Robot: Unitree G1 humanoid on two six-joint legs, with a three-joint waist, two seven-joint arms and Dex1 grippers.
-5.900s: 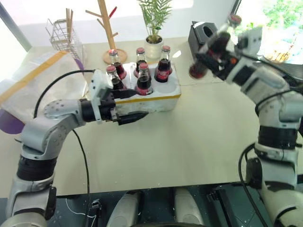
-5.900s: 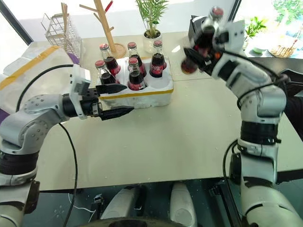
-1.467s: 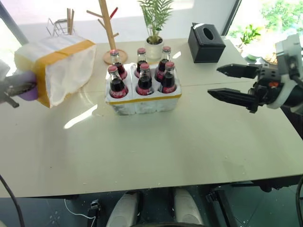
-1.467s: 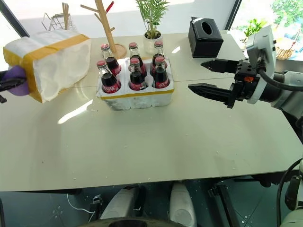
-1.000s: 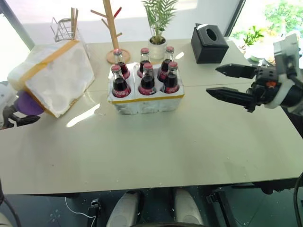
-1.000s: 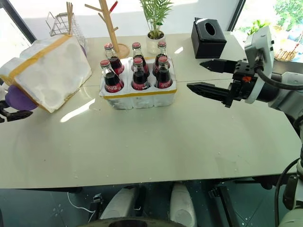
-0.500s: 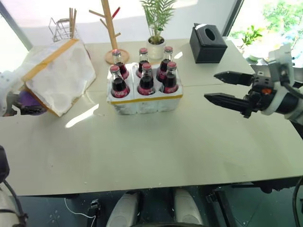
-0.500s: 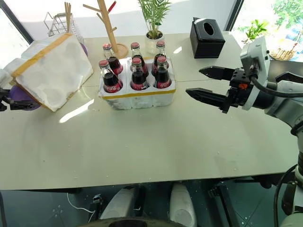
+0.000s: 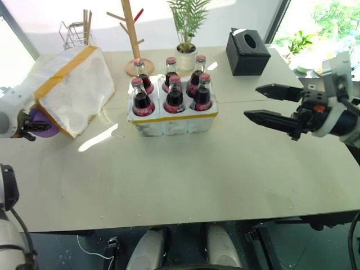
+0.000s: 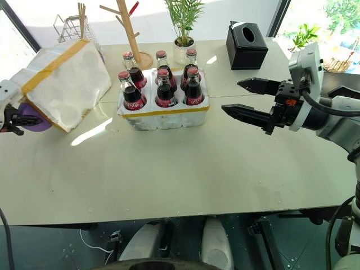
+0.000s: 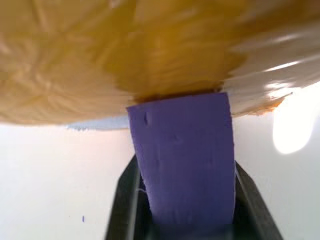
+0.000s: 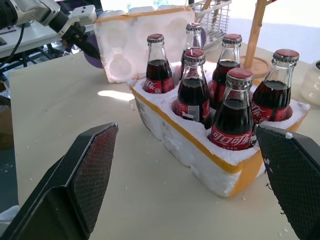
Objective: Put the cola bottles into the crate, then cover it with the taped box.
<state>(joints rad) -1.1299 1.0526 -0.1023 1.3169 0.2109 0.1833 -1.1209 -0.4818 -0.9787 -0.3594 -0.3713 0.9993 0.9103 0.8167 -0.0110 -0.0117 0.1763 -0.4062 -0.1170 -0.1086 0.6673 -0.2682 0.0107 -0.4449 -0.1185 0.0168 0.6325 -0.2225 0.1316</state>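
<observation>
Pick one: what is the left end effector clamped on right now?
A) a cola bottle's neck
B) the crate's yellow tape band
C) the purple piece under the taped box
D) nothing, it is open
C: the left end effector is shut on the purple piece that runs up under the taped box, while all six cola bottles stand in the crate untouched.

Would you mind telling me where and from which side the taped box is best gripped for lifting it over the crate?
By the purple tab on its left end, approached from the robot's left. The taped box is too bulky for the jaws, and it sits tilted with its hollow side facing the crate. The left gripper is already shut on that tab.
</observation>
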